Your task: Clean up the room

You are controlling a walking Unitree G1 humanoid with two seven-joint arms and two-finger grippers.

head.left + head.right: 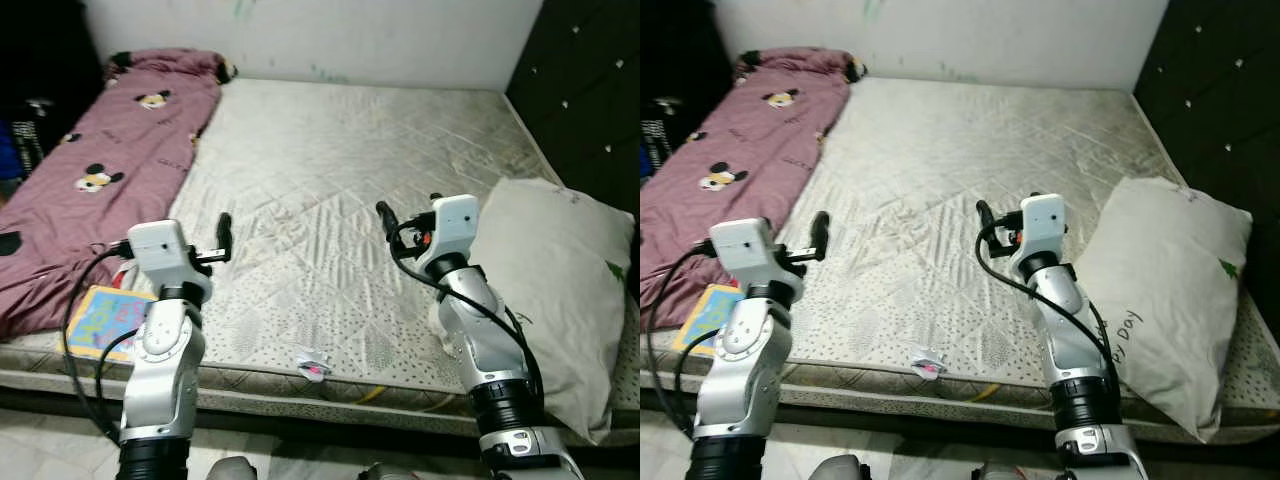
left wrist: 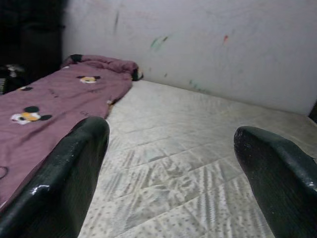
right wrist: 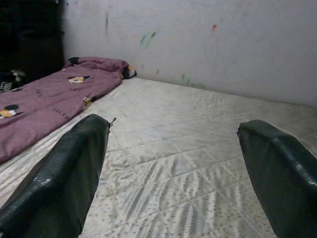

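A bare quilted mattress [image 1: 340, 140] lies before me. A pink blanket [image 1: 90, 190] printed with cartoon mice covers its left side. A white pillow [image 1: 555, 290] rests at the right front corner. A colourful picture book [image 1: 100, 320] lies at the left front edge, and a small crumpled wrapper [image 1: 312, 367] sits on the front edge. My left gripper [image 1: 224, 238] hovers open over the mattress beside the blanket. My right gripper [image 1: 385, 218] hovers open over the middle, left of the pillow. Both hold nothing.
A dark padded headboard [image 1: 585, 90] rises on the right and a marked white wall [image 1: 330, 40] closes the far side. Dark clutter [image 1: 25, 130] stands beyond the blanket on the left. Pale floor [image 1: 50, 440] runs below the bed's front edge.
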